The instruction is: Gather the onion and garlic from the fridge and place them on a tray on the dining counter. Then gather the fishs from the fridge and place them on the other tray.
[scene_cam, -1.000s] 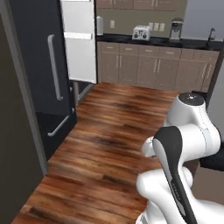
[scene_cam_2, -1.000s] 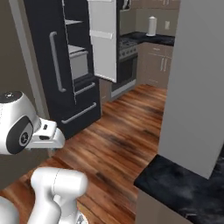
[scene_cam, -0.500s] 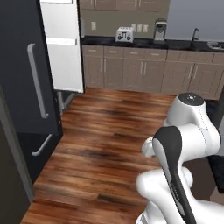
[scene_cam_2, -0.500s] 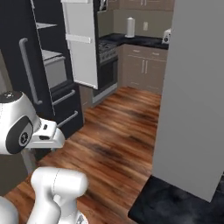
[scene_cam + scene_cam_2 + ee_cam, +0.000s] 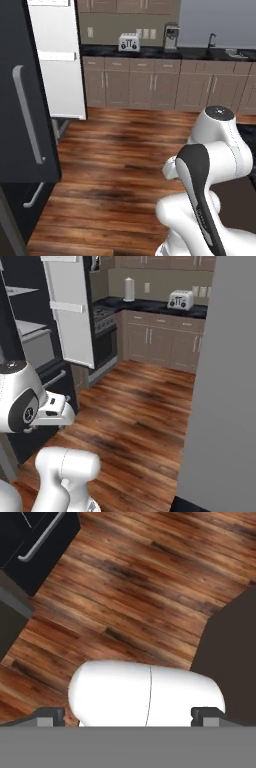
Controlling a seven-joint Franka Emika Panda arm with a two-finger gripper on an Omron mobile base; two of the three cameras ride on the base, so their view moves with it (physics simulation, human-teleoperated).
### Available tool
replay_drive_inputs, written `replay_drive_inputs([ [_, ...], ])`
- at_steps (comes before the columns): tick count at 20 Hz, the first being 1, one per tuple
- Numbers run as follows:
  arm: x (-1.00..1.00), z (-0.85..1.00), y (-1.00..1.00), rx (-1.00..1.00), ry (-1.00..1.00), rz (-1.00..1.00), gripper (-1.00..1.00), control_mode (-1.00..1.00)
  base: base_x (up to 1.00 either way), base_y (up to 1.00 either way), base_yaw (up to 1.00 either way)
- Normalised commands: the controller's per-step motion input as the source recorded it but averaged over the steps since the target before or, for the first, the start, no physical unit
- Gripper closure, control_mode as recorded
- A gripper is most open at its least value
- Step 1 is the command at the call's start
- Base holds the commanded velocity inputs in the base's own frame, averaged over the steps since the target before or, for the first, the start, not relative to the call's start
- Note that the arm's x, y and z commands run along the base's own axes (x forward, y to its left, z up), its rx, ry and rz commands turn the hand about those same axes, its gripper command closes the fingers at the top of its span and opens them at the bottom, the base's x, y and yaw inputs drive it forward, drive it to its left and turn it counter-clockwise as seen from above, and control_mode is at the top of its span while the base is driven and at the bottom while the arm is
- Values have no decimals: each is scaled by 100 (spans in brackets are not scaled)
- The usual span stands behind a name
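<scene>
The pincer [image 5: 128, 716] hangs spread wide and empty above the wood floor [image 5: 125, 602], its 2 fingertips [image 5: 47, 716] far apart. Since a second ago both base views have swung right: the black fridge [image 5: 25, 125] now sits at the left edge, nearer, with its white-lined door [image 5: 70, 311] open. The toaster [image 5: 129, 42] on the far tabletop [image 5: 150, 50] has drifted toward centre.

Both base cams behind arm, facing fwd/down; share wood floor [image 5: 115, 165], fridge [image 5: 25, 125], toaster [image 5: 180, 300] far back. Hand cam looks straight down at floor, close, fridge drawer handle [image 5: 42, 542] at corner.
</scene>
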Motion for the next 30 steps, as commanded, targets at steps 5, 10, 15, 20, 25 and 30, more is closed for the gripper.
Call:
replay_drive_inputs([
  [5,0,0,0,0,0,0,-100,100,80,21,-6],
  [10,0,0,0,0,0,0,-100,100,88,2,4],
  [15,0,0,0,0,0,0,-100,100,92,11,20],
  [20,0,0,0,0,0,0,-100,100,82,23,24],
  [25,0,0,0,0,0,0,-100,100,70,29,30],
  [30,0,0,0,0,0,0,-100,100,66,30,34],
])
